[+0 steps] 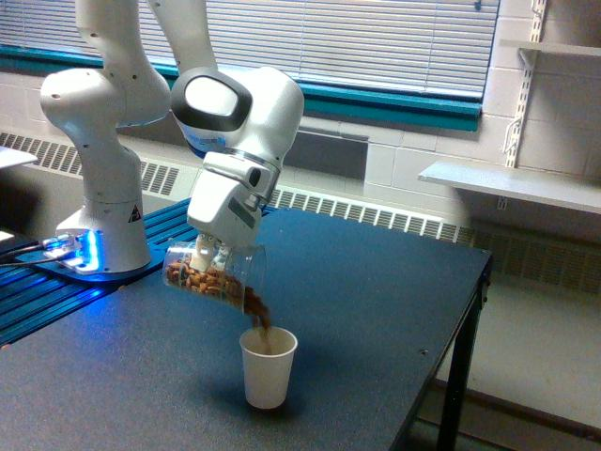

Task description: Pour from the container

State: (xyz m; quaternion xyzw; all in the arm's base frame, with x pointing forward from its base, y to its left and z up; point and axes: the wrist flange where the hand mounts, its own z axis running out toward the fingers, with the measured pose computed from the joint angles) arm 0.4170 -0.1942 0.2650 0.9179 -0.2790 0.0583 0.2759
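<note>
dark speckled table (pixel 376 282) fills the exterior view, its far corner and right edge running down past a black leg on the exterior view's right; beyond that edge is bare floor, a white shelf (pixel 512 183) and a wall with blinds (pixel 357 42). the arm's white base (pixel 99 188) stands at the exterior view's left on a blue-lit plate. the gripper (pixel 208 252) is clamped on the container (pixel 214 275), which hangs tipped on its side above the table, mouth down toward the exterior view's right. brown pieces (pixel 258 310) spill from its lip into the paper cup (pixel 268 366), which stands upright just below, near the table's front. the container's lip sits just above the cup's rim, not touching. open tabletop lies all round the cup, widest toward the far right corner.
</note>
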